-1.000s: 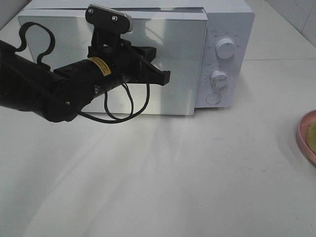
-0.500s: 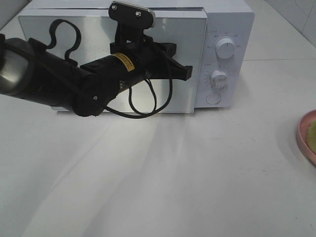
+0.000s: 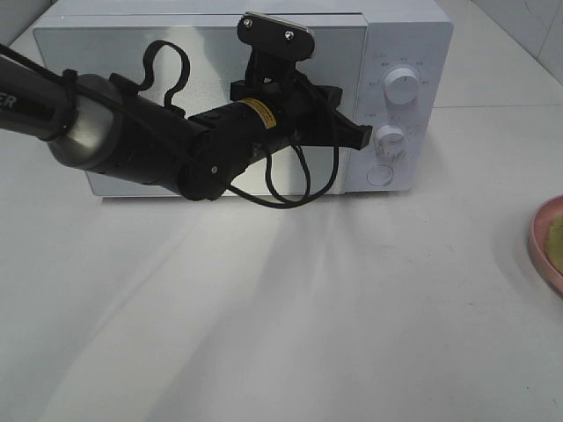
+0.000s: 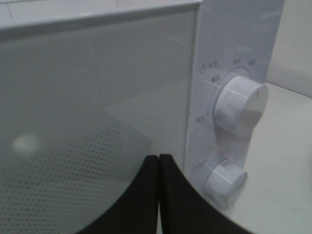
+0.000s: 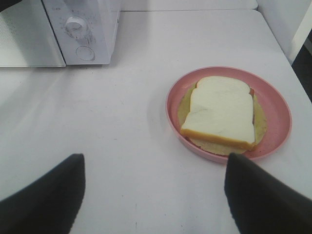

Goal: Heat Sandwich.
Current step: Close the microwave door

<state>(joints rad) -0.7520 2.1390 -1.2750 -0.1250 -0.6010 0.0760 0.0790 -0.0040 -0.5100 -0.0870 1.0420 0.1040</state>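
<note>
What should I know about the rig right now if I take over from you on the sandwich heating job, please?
Left hand: shut, empty, at the microwave front, by the right edge of its door near the lower knob.
Right hand: open, empty, hanging over the table short of the plate.
Sandwich: on the pink plate, on the table to the right of the microwave.
Done: the door, ajar before, has been pushed shut by the left hand and the sandwich is out on its plate.
Left: only draw the left arm back.
</note>
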